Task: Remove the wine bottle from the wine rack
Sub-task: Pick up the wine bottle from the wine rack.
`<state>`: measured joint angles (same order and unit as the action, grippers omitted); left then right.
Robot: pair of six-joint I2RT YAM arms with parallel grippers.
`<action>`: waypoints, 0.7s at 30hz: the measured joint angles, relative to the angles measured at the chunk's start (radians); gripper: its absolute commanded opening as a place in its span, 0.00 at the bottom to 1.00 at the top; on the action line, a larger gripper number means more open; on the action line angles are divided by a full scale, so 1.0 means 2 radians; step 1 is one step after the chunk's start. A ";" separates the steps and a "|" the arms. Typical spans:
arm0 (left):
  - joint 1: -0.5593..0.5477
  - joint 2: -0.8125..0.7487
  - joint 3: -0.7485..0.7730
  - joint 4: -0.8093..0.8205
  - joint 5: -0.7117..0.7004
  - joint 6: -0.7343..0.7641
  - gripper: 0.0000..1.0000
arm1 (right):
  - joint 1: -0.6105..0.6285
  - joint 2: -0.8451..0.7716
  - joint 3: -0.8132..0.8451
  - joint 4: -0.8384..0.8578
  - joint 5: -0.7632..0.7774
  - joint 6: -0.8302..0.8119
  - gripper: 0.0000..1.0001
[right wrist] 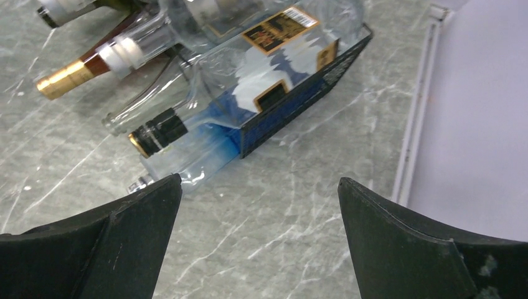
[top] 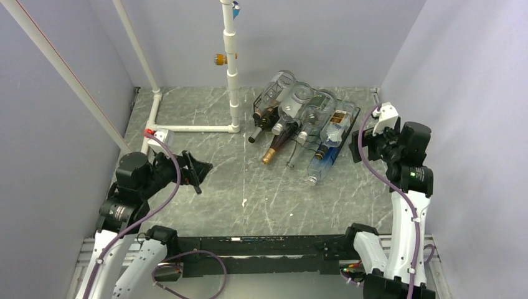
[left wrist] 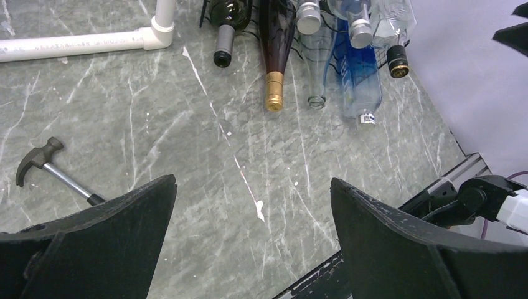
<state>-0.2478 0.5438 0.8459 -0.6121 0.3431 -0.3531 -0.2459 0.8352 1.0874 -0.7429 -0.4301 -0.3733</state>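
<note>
right fingers (right wrist: 258,182) spread, empty, nearer arm | left fingers (left wrist: 252,180) spread, empty; one hammer (left wrist: 47,165) ahead-left on surface (left wrist: 155,124) | one wine rack (top: 257,109) just ahead-left of right fingers, well ahead of left fingers | about eight bottles (top: 324,146) in it, necks toward left fingers, crosswise to right fingers | gold-capped wine bottle (right wrist: 62,78) toward rack's side away from right fingers

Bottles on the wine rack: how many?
8 by their necks. Lower row, left to right: dark green bottle, gold-foil wine bottle, clear open-necked bottle, blue bottle. Upper row: dark-capped clear bottle, silver-capped bottle, second silver-capped bottle, black-capped bottle. Others may be hidden.
</note>
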 measured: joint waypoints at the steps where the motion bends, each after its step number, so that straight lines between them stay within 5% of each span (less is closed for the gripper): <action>1: -0.001 -0.004 -0.002 0.002 0.000 0.000 0.99 | -0.001 0.000 -0.006 0.001 -0.004 0.000 1.00; 21: -0.002 0.094 0.026 0.046 0.026 -0.003 0.99 | 0.014 -0.014 -0.043 0.015 -0.043 0.012 1.00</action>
<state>-0.2520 0.7322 0.8974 -0.5198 0.3950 -0.3599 -0.2188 0.8070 1.0019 -0.7128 -0.5156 -0.3485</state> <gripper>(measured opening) 0.992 0.994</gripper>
